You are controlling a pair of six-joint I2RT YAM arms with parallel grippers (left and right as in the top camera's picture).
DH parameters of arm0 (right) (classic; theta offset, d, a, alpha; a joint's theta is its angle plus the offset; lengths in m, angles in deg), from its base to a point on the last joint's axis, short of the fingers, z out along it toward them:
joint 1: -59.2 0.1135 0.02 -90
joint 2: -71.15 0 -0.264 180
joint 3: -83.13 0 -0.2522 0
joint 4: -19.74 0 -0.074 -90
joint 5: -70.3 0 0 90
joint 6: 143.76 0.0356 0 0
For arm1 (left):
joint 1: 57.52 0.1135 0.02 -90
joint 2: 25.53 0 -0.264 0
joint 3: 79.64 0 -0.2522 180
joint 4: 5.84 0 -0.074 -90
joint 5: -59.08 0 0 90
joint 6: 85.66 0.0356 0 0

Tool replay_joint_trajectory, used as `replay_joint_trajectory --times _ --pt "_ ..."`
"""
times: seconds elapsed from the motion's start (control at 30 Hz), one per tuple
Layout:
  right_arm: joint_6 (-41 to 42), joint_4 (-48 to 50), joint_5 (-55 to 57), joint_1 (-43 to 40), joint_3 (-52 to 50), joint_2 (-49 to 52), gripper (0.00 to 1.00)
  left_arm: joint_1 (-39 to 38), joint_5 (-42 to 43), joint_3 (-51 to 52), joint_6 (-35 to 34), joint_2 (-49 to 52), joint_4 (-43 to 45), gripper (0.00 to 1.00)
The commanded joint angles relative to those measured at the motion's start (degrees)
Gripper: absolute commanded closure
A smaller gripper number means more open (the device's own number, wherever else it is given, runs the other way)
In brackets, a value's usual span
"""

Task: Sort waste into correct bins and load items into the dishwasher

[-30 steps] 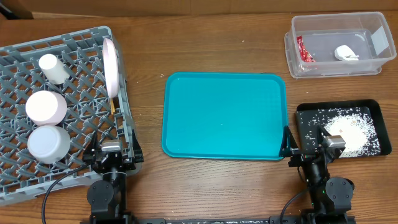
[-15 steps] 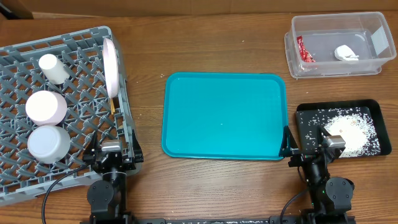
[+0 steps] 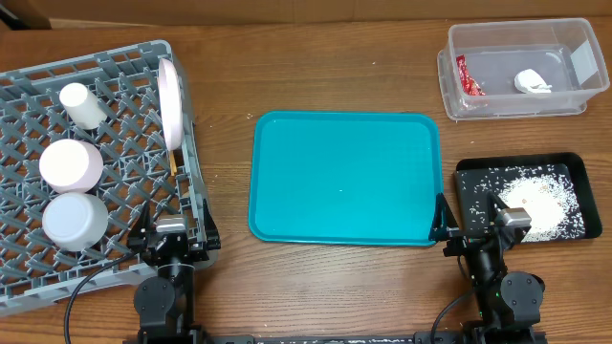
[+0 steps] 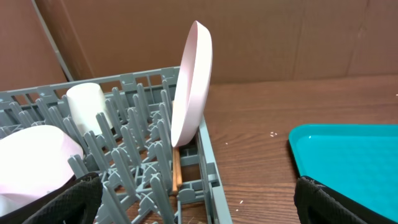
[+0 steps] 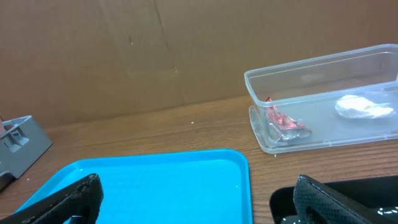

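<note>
Overhead: dish rack (image 3: 96,59) is sitting at desk's (image 3: 325,86) left edge. Left gripper (image 3: 173,227), right gripper (image 3: 473,222) are gaping wide, empty.

Grey dish rack (image 3: 124,191), left side, held: white cup (image 3: 83,105), tilted; small round dish (image 3: 71,164); white bowl (image 3: 75,221); large plate (image 3: 172,103) on edge by the right wall, chopsticks (image 3: 173,162) just below it. Clear tub (image 3: 583,96), far right, contained red wrapper (image 3: 469,78) and crumpled white scrap (image 3: 533,82). Black tray (image 3: 469,182), nearer, contained rice grains (image 3: 540,201).
</note>
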Motion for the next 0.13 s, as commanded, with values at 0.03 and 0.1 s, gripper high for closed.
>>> replay_joint_trajectory --times 0.03,0.1 --pt "0.20 0.35 0.72 -0.35 -0.59 -0.68 0.00 -0.37 -0.94 0.24 0.90 -0.55 0.24 0.00" --pt "0.20 0.35 0.72 -0.35 -0.59 -0.68 0.00 -0.37 -0.94 0.24 0.90 -0.55 0.24 0.00"
